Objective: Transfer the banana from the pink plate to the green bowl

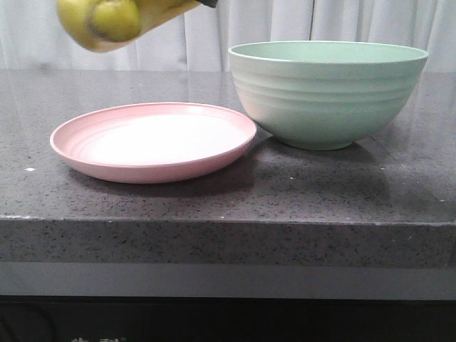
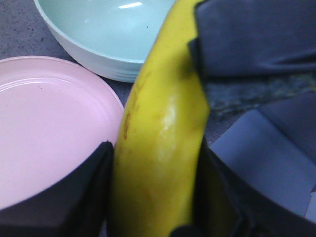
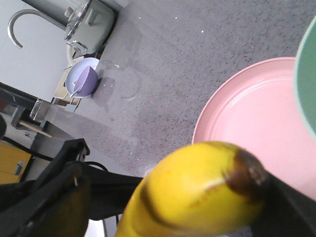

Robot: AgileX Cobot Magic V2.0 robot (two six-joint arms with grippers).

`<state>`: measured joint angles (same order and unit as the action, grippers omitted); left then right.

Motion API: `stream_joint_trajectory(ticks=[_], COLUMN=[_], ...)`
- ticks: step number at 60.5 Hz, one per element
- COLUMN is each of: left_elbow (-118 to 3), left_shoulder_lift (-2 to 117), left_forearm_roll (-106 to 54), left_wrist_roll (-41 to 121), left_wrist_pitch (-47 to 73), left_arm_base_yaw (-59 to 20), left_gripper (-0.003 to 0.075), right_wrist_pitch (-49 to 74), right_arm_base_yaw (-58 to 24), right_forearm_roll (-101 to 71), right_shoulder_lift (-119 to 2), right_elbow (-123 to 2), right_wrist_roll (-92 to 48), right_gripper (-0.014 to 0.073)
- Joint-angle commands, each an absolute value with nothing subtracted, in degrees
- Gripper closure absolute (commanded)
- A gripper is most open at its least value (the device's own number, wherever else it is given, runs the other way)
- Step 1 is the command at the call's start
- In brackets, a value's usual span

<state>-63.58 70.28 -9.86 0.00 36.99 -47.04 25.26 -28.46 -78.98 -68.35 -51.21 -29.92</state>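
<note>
Your left gripper is clamped on the banana, one dark finger pressed against each side of the fruit. In the front view the banana hangs in the air above the far left part of the pink plate, clear of its surface. The plate sits bare on the speckled grey table, its right rim just beside the green bowl. For your right gripper, the wrist camera shows the banana's dark tip very close, with dark parts on either side, and those jaws are apart. Pale characters at the front view's bottom edge are cut off and unreadable.
</note>
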Motion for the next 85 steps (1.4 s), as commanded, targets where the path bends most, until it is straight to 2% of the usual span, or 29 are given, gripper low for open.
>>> stream_joint_trajectory(ticks=[1, 6, 9, 24, 31, 33, 38, 45, 49, 57, 85], left_elbow=[-65.20, -65.20, -65.20, -65.20, -65.20, -65.20, -65.20, -65.20, -65.20, -65.20, -65.20], left_shoulder_lift=[68.59, 68.59, 68.59, 68.59, 68.59, 68.59, 68.59, 68.59, 68.59, 68.16, 66.65], left_forearm_roll=[-10.64, -10.53, -10.53, -10.53, -10.42, -10.29, -9.39, -9.17, -8.93, -8.83, -8.23], left_wrist_roll=[0.31, 0.31, 0.31, 0.31, 0.31, 0.31, 0.31, 0.31, 0.31, 0.31, 0.31], left_wrist_pitch=[32.98, 32.98, 32.98, 32.98, 32.98, 32.98, 32.98, 32.88, 32.88, 33.26, 33.33], left_arm_base_yaw=[-47.45, -47.45, -47.45, -47.45, -47.45, -47.45, -47.45, -47.45, -47.45, -47.45, -47.45], left_gripper=[0.0574, 0.0574, 0.0574, 0.0573, 0.0541, 0.0514, 0.0389, 0.0149, 0.0092, 0.0089, 0.0089], right_wrist_pitch=[29.63, 32.39, 33.28, 33.47, 33.42, 33.42, 33.36, 31.85, 29.50, 27.54, 33.65], right_arm_base_yaw=[-28.56, -28.56, -28.56, -28.56, -28.56, -28.56, -28.56, -28.56, -28.56, -26.85, -8.44], right_forearm_roll=[-85.56, -88.63, -90.00, -90.87, -90.87, -90.87, -90.57, -88.89, -86.21, -78.42, -59.71], right_shoulder_lift=[-69.63, -71.26, -71.77, -71.88, -71.88, -71.88, -71.88, -71.94, -72.19, -73.58, -82.09], right_elbow=[-54.29, -54.63, -54.63, -54.63, -54.63, -54.63, -54.63, -54.69, -55.30, -59.51, -83.44], right_wrist_roll=[-33.12, -34.22, -35.03, -35.36, -35.48, -35.53, -36.97, -38.39, -38.56, -38.56, -38.45], right_gripper=[-0.0017, -0.0008, 0.0029, 0.0369, 0.0428, 0.0431, 0.0431, 0.0431, 0.0431, 0.0431, 0.0431])
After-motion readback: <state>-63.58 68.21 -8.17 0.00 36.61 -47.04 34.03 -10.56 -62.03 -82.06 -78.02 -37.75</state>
